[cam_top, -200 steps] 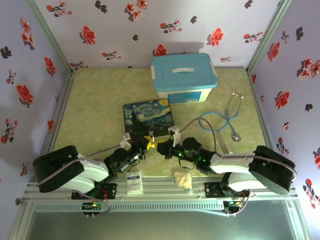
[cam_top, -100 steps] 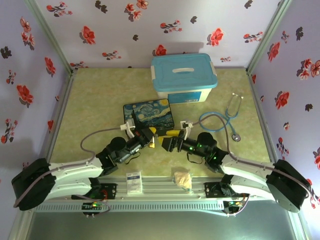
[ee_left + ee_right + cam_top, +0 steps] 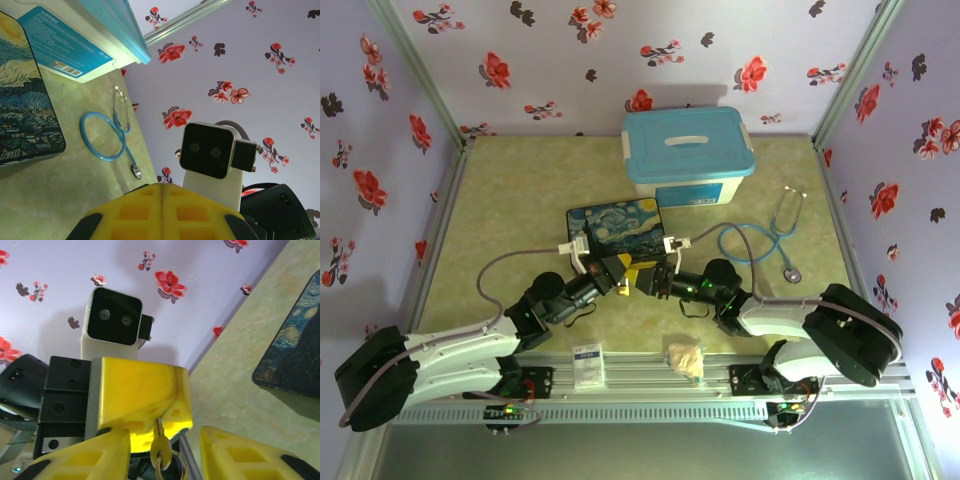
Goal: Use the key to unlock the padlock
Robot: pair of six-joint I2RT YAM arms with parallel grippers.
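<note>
Key (image 3: 159, 440) sits at the bottom middle of the right wrist view: blade runs up into my left gripper's (image 3: 150, 412) yellow fingertips, head and its one ring (image 3: 167, 467) hang out the near end. The left looks pinched on the blade; the left wrist view shows those fingers flush, seam closed, but the key is hidden there. My right gripper (image 3: 166, 437) is spread wide, one finger either side of the key, touching neither. From the top, both arms are raised and stretched forward, wrists converging nose to nose just in front of the starry-night box (image 3: 616, 228). Count: one key, one ring, one blue-lidded bin (image 3: 688, 155), one stethoscope (image 3: 760, 240), one white card (image 3: 587, 364) and one tan crumpled bit (image 3: 685, 358) by the near rail.
</note>
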